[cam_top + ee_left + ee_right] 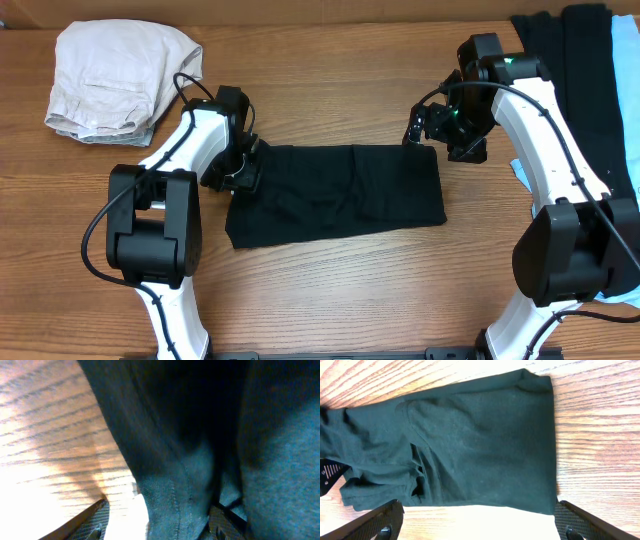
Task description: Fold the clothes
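Two grippers at black garment [340,195], centre frame | right gripper [416,130] released, spread wide | left gripper [245,174]: I cannot tell its grip.

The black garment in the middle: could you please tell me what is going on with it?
Two robot arms are folding clothes. The black garment lies flat on the table as a rough rectangle. The left gripper is at its left edge with fabric between its fingers; the right gripper hangs open over its upper right corner, holding nothing. A beige garment lies folded at far left; more black and light-blue clothes wait at the right.
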Controlling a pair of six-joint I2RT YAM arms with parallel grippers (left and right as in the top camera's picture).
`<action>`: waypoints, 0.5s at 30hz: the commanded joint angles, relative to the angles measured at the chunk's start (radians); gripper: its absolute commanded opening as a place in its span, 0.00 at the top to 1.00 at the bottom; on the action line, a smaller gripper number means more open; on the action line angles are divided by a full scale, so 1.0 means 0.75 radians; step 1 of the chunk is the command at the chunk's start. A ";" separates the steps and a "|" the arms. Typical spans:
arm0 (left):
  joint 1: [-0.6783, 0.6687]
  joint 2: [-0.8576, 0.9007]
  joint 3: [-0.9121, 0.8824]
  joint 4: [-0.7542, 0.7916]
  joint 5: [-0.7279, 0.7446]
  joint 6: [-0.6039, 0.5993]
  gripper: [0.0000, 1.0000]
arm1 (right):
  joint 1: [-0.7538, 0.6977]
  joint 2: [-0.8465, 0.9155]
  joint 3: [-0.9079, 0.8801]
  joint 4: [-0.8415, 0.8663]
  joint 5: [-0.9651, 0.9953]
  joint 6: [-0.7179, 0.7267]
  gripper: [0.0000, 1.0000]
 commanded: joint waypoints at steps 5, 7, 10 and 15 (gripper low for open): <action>-0.013 0.057 -0.051 0.129 0.452 -0.001 0.35 | 0.003 -0.043 0.032 0.016 0.013 -0.010 0.00; -0.011 0.057 -0.051 0.137 0.536 0.025 0.36 | 0.003 -0.043 0.032 0.016 0.013 -0.010 0.00; -0.008 0.057 -0.051 0.136 0.536 0.028 0.47 | 0.003 -0.043 0.032 0.016 0.013 -0.010 0.00; -0.008 0.057 -0.052 0.105 0.382 0.002 0.84 | 0.003 -0.040 0.032 0.017 0.013 -0.010 0.00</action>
